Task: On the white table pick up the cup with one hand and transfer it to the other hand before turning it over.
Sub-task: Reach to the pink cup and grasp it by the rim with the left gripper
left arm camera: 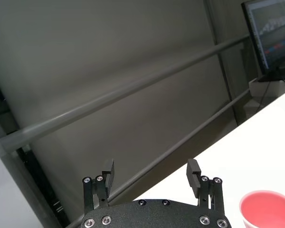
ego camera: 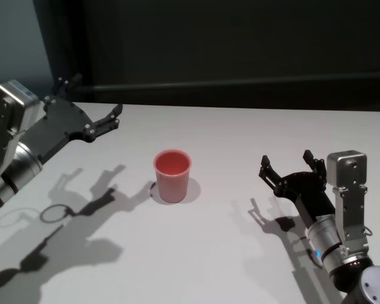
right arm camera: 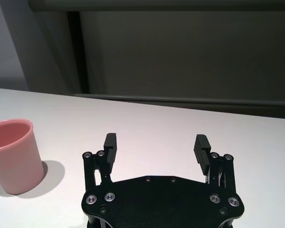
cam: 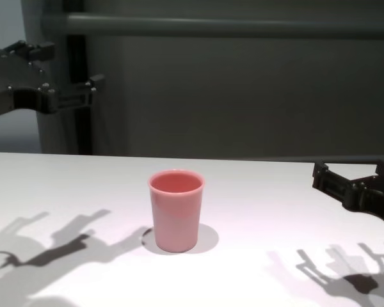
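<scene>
While the table [ego camera: 240, 253] spreads white and bare-faced under everything, a dark wall with a grey rail [cam: 230, 27] stands behind its far edge, and a monitor [left arm camera: 270, 40] shows beyond the table in the left wrist view. Left of the cup, the left gripper [ego camera: 92, 101] hangs high above the table near its far edge, well apart from the cup, its black fingers [left arm camera: 194, 172] spread wide with nothing between them; its shadow falls on the table just left of the cup. Right of the cup, the right gripper [ego camera: 286, 166] sits low, close over the table and well apart from the cup, pointing toward the far wall, its fingers [right arm camera: 202, 148] likewise wide apart and holding nothing; a blue light glows on its arm. Between the two grippers the cup [ego camera: 172, 175] stands upright on the table, pink, rim up, its mouth open and its inside bare, touched by neither gripper.
</scene>
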Available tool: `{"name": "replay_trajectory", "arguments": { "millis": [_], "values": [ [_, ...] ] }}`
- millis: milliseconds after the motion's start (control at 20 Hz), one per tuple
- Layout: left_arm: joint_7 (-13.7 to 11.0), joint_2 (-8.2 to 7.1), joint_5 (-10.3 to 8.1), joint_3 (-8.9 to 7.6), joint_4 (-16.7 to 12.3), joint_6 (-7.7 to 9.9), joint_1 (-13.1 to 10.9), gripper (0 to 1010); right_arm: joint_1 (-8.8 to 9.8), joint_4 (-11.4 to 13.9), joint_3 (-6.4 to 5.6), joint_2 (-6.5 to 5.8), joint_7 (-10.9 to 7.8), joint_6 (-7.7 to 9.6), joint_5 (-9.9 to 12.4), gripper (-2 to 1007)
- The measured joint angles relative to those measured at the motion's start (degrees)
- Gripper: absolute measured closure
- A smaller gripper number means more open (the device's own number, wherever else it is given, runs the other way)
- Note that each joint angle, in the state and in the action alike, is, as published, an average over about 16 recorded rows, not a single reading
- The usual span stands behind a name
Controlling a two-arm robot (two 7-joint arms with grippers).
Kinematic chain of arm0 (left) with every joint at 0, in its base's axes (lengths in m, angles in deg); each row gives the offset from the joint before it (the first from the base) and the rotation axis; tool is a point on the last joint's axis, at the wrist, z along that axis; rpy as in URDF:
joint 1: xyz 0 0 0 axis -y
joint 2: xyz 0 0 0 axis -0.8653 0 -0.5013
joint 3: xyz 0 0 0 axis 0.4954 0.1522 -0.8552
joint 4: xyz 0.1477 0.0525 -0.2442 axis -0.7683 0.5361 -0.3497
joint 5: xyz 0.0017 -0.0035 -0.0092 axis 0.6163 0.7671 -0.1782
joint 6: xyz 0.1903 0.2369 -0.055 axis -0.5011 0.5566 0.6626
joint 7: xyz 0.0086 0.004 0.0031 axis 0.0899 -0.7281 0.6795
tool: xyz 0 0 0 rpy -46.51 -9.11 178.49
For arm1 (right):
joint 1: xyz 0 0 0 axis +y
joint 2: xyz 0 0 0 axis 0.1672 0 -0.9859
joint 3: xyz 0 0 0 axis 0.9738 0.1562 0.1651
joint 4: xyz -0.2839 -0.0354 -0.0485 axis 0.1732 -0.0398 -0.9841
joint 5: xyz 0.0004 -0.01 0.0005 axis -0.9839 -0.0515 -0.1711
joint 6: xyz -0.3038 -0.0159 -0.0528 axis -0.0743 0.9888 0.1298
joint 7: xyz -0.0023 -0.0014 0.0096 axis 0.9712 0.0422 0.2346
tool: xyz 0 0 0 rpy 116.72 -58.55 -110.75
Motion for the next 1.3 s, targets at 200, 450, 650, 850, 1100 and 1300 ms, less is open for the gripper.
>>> {"name": "replay_trajectory", "arguments": {
  "millis": [200, 450, 650, 850, 1100, 1300],
  "values": [
    [-3.1, -3.23, 1.09, 1.9, -0.6, -0.34, 1.9, 9, 0.0, 0.0, 0.0, 0.0, 0.0, 0.0, 0.0, 5],
    [-5.9, -6.95, 3.93, 4.78, -1.4, -0.64, 4.3, 9, 0.0, 0.0, 0.0, 0.0, 0.0, 0.0, 0.0, 5],
    [-8.2, -9.9, 7.21, 7.47, -2.3, -1.12, 6.2, 9, 0.0, 0.0, 0.0, 0.0, 0.0, 0.0, 0.0, 5],
    [-10.4, -12.66, 11.1, 10.42, -3.4, -1.96, 8.3, 10, 0.0, 0.0, 0.0, 0.0, 0.0, 0.0, 0.0, 5],
    [-13.6, -15.47, 15.89, 14.35, -4.6, -3.36, 11.4, 9, 0.0, 0.0, 0.0, 0.0, 0.0, 0.0, 0.0, 5],
    [-16.1, -16.94, 19.47, 17.62, -4.7, -4.95, 14.2, 9, 0.0, 0.0, 0.0, 0.0, 0.0, 0.0, 0.0, 5]
  ]
}}
